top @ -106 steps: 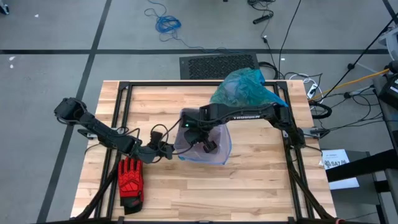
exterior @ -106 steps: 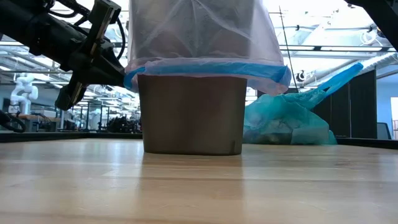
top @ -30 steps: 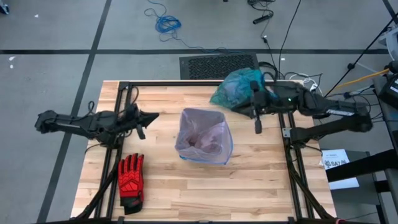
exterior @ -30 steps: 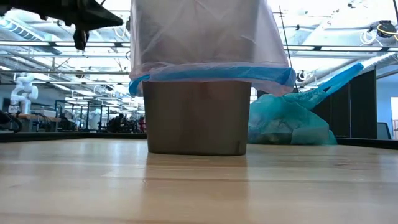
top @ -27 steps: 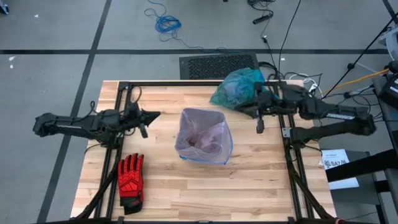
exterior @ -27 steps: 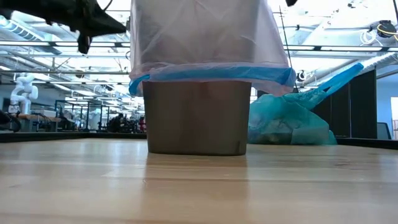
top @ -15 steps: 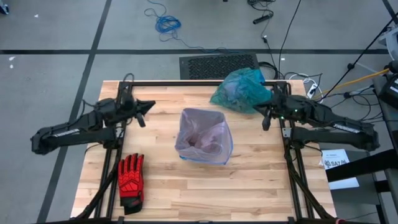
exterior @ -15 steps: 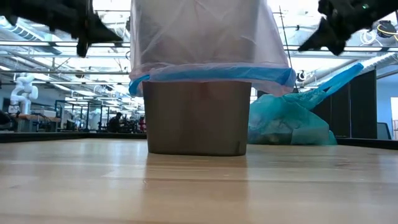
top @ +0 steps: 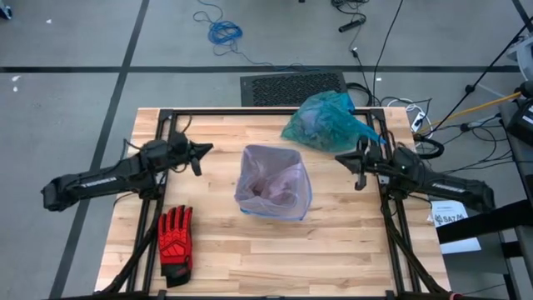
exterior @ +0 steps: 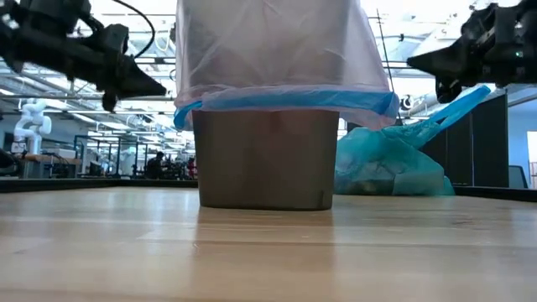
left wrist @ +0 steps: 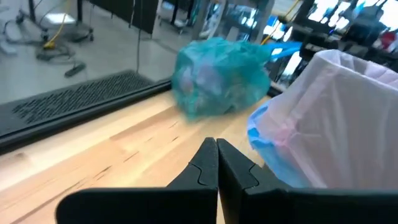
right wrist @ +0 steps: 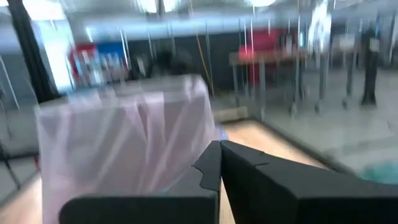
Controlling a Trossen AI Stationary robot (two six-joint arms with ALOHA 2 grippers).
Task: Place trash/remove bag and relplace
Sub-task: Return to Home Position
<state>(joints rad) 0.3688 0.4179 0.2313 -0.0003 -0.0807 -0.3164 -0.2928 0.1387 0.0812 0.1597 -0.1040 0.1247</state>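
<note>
Left arm (top: 100,177): stretched low and nearly straight from beyond the left edge of the surface (top: 333,250), running in over its far-left part and aimed right, toward the bin.
Left pincer (top: 204,150): held in the air left of the bin and clear of it. Its two dark fingers (left wrist: 208,163) are pressed together to a point, with nothing between them. In the low view it hangs well above the wood, about level with the blue rim of the lilac bag.
Right arm (top: 441,183): the mirror of the left, reaching in from the right edge and pointing left.
Right pincer (top: 341,158): in the air to the right of the bin, just on the near side of the teal-green bag. Its fingers (right wrist: 210,163) are together and empty.
Teal-green bag (top: 321,121): lying bulged on the far side of the surface, right of centre and behind the bin. A twisted tail of plastic sticks out to the right. What is inside cannot be made out.
Bin (exterior: 264,159): upright at mid-surface between the two pincers.
Lilac bag (top: 273,182): lines the bin, its mouth open upward and its blue rim folded down over the outside.
Red-and-black glove (top: 175,242): flat on the near-left of the surface, well apart from both arms.
</note>
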